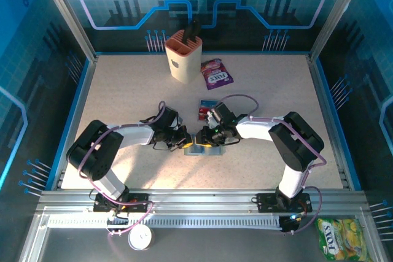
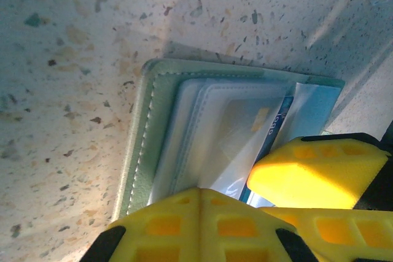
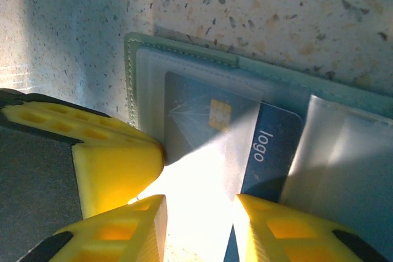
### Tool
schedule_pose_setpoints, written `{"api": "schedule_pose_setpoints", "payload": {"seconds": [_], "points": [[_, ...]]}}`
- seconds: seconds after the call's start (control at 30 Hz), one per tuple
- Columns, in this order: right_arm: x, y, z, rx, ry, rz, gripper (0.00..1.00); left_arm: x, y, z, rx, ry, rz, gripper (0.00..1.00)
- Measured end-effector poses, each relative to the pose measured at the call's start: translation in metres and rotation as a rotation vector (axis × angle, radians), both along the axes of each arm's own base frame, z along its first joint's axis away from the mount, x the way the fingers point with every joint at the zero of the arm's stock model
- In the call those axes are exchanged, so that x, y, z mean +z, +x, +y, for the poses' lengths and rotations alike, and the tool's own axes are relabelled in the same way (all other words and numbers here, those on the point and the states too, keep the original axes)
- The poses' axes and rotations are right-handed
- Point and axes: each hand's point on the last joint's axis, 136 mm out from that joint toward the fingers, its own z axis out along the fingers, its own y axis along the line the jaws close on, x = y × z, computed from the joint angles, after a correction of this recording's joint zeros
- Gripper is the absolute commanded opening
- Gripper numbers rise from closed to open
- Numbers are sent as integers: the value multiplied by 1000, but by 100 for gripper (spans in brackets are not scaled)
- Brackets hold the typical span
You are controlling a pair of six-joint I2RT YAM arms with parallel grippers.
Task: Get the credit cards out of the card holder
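Note:
The grey-green card holder (image 1: 202, 150) lies open on the table between both arms. Its stitched cover (image 2: 146, 133) frames clear plastic sleeves (image 2: 209, 121). A blue credit card (image 3: 276, 145) marked "logo" sits half inside one sleeve, its chip under the plastic. My left gripper (image 2: 206, 193) is shut, its yellow tips pinched on the edge of a clear sleeve. My right gripper (image 3: 199, 213) hovers over the blue card, jaws apart with bright glare between them. One right finger (image 2: 316, 173) rests beside the left tips. A red and a blue card (image 1: 204, 110) lie loose behind the holder.
A beige slotted cup (image 1: 183, 58) stands at the back with a purple candy packet (image 1: 217, 74) beside it. Blue-lit walls (image 1: 73, 84) close in the speckled table (image 1: 123, 90). A yellow packet (image 1: 341, 237) lies outside at the near right.

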Motion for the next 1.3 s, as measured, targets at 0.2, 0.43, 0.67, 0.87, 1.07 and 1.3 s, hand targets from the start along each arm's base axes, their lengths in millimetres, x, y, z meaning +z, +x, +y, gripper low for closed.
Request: {"api": "schedule_pose_setpoints", "payload": {"seconds": [0.2, 0.43, 0.67, 0.87, 1.07, 1.3], "points": [[-1, 0, -2, -6, -14, -2, 36, -1, 1, -1, -3, -2, -3, 2], [-1, -1, -8, -12, -46, -7, 36, -1, 1, -1, -5, -4, -3, 2], [-2, -1, -13, -5, -79, -10, 36, -1, 2, -3, -9, -13, -6, 2], [-2, -2, -16, 0, -103, -12, 36, -1, 2, -3, -10, -13, -6, 2], [-4, -3, -22, -5, -136, -12, 36, -1, 1, -3, -11, -12, -7, 2], [-2, -3, -26, -11, -153, -15, 36, -1, 2, -3, -11, -12, -7, 2]]}}
